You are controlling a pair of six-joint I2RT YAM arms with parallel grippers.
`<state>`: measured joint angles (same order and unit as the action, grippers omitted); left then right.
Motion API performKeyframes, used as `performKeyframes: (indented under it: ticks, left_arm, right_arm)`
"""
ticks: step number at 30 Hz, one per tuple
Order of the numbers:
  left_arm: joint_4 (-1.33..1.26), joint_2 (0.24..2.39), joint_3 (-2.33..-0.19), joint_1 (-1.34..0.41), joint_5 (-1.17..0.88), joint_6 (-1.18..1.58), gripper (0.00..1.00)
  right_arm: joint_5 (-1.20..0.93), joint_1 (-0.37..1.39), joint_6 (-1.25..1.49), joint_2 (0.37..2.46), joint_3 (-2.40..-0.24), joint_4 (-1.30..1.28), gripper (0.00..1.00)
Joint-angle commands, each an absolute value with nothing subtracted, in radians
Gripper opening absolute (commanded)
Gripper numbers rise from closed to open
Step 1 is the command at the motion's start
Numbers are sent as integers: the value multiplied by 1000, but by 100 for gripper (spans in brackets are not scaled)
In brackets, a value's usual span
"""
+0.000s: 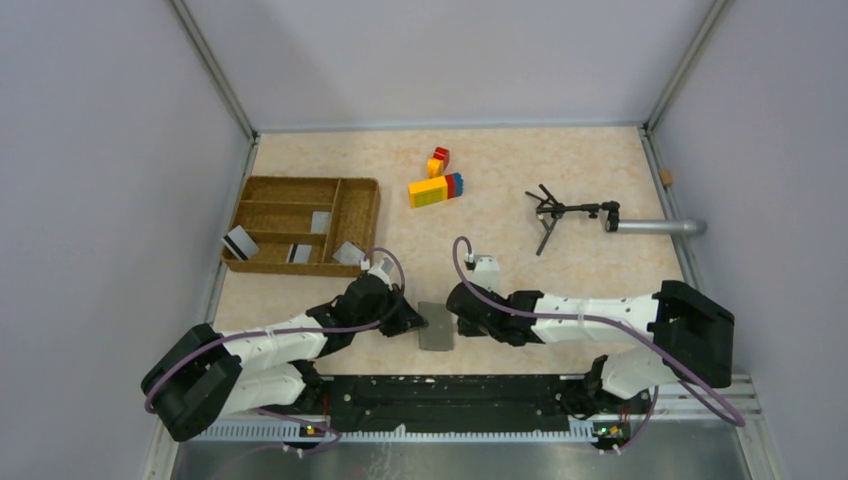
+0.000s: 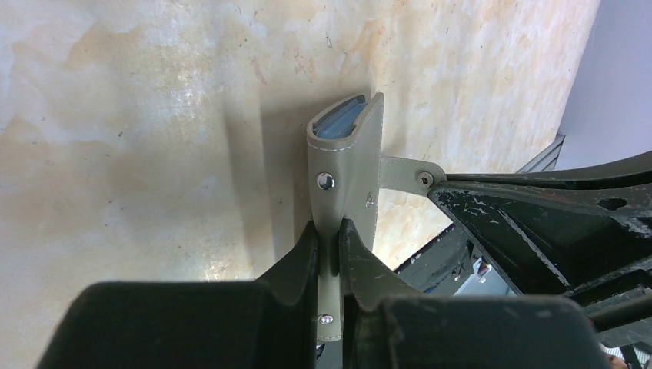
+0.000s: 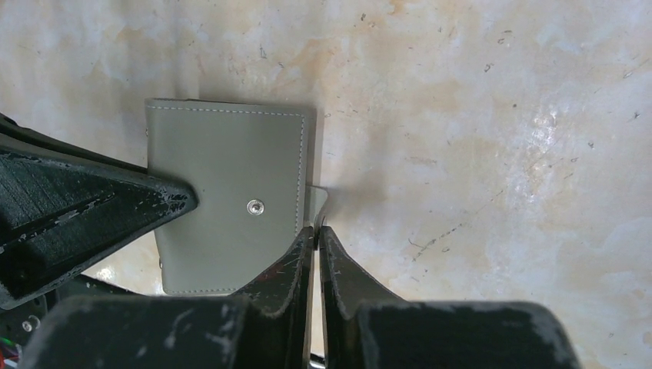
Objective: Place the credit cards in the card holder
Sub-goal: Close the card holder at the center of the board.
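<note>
Opening the card holder (image 3: 223, 177) looks like the step in hand; no card is in it yet. It is held up off the worktop (image 1: 580, 160), nearer the arm bases than the wicker tray (image 1: 372, 215) and off the tray's right near corner. It is folded over with the stud (image 3: 255, 206) facing up. Four of the credit cards (image 1: 320, 221) are visible, all in or against the tray.

The left hand (image 2: 330, 234) pinches the holder's edge on the side facing the tray, fingers pressed onto the leather. The right hand (image 3: 315, 231) is on the side away from the tray, fingers pressed together on the small closure tab (image 3: 315, 201) that sticks out past the flap. The blue-grey lining (image 2: 338, 123) shows at one end in the left wrist view, so the fold gapes a little there.

To do the step well, the left hand should act as anchor and hold the edge steady above the worktop. The right hand should draw the tab up and over in an arc away from the tray, not straight sideways, or the whole holder slides. The grip on the tab is thin and near the fingertips, so a fast pull may slip off. The stud is already undone. Once over, the flap should lie flat with the pockets up, so a card brought from the tray can slide in. The toy bricks (image 1: 437, 185) and the small tripod (image 1: 560, 212) lie well off the tray's right side, out of the way.
</note>
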<state>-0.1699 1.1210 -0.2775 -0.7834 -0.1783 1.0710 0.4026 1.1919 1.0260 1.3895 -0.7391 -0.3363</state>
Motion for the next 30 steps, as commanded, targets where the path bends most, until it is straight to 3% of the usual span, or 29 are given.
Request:
performKeyframes:
  ticks: [1, 7, 20, 30]
  left_arm:
    - [-133, 1111, -278, -781, -156, 1048, 0]
    - [-133, 1110, -278, -781, -155, 1048, 0]
    - [-136, 1113, -279, -781, -156, 1047, 0]
    - [-140, 1119, -279, -782, -163, 1045, 0]
  right_arm:
    - [407, 1183, 1035, 1403, -730, -310, 3]
    - [396, 1183, 1015, 1380, -699, -254, 0]
    - [258, 1146, 965, 1259, -496, 126, 0]
    - [169, 1115, 944, 1292, -446, 285, 0]
